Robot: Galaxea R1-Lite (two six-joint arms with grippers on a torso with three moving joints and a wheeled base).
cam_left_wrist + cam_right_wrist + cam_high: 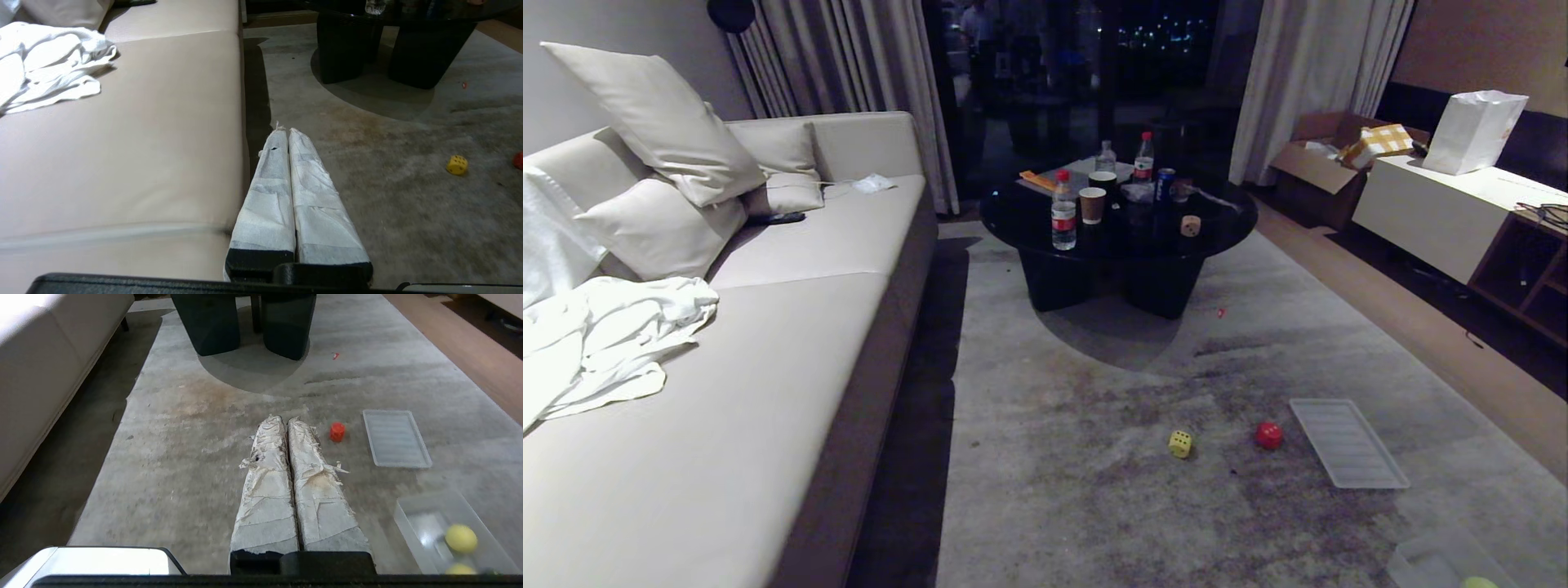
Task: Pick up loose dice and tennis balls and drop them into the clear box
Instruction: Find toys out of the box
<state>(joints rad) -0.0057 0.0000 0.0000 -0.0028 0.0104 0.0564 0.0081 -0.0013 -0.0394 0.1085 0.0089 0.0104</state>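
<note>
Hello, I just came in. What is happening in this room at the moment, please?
A robot is tidying toys off the rug, but nothing is being handled right now. Both end effectors, left and right, are shut and empty above the rug. Two tennis balls already lie in the clear box. The yellow die and red die are loose on the rug beside the lid; the cream die sits on the black coffee table.

Living room in home, at night. Long sofa (pixel 792 269) with pillows (pixel 658 122) along left side of rug (pixel 1094 490). Round black table (pixel 1119 224) at rug's far end, bottles (pixel 1063 212) and cups (pixel 1092 204) on top. Curtains (pixel 1307 82) beside dark window (pixel 1078 65). Low cabinet (pixel 1445 212) along right wall.
</note>
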